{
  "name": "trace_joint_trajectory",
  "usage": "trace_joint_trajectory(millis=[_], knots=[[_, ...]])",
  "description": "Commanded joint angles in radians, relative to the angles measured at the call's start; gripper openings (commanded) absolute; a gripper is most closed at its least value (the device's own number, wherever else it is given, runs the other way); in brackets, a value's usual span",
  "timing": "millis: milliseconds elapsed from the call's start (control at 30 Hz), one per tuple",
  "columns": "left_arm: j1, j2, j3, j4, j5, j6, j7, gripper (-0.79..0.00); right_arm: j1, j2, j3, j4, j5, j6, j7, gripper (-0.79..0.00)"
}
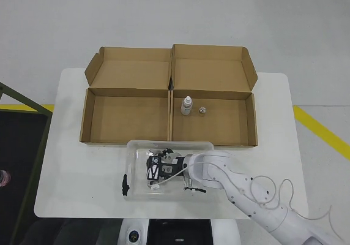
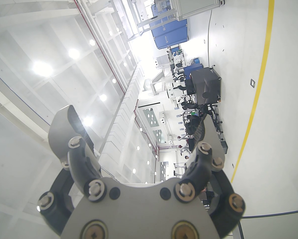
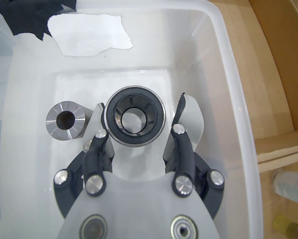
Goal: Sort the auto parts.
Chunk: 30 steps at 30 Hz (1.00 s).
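Right gripper (image 3: 141,101) stood partly open inside the clear plastic bin (image 3: 234,80), gripping nothing. Its fingers straddled a cylindrical bearing (image 3: 136,116) that stood on end on the bin floor, its bore facing the wrist camera. One finger (image 3: 101,111) appeared to touch the bearing's side. The other finger (image 3: 188,111) stood apart from it, with a visible gap.

A metal bushing (image 3: 65,124) stood on the bin floor just beside the bearing, on the far side of the touching finger. That finger lay between the two parts. A strip of black tape (image 3: 27,13) and a torn white label (image 3: 89,35) were on the bin's far wall.

In the top view the right gripper (image 1: 156,168) was inside the bin (image 1: 170,144), which sat on the table (image 1: 71,153) near the robot's edge. Two open cardboard boxes lay side by side beyond the bin. The left cardboard box (image 1: 126,119) showed only its bare floor. The right cardboard box (image 1: 224,122) held a white bottle (image 1: 187,105) and a small metal part (image 1: 202,110), too small to identify.

Left gripper (image 2: 136,114) was wide open and held nothing. It pointed away from the table, toward the room.
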Motion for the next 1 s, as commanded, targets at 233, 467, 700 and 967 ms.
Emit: trace_joint_trajectory(millis=[233, 467, 700, 967], knots=[[0.000, 0.000, 0.000, 0.000, 0.000, 0.000, 0.000, 0.000, 0.008, -0.010, -0.001, 0.028, 0.028, -0.026, -0.020, -0.548], [0.000, 0.000, 0.000, 0.000, 0.000, 0.000, 0.000, 0.000, 0.004, -0.009, 0.021, 0.025, 0.064, -0.068, -0.047, -0.770], [0.000, 0.000, 0.000, 0.000, 0.000, 0.000, 0.000, 0.000, -0.018, 0.002, 0.071, -0.015, 0.092, -0.088, -0.082, -0.785], [0.000, 0.000, 0.000, 0.000, 0.000, 0.000, 0.000, 0.000, -0.069, 0.025, 0.155, -0.091, 0.118, -0.117, -0.133, -0.785]])
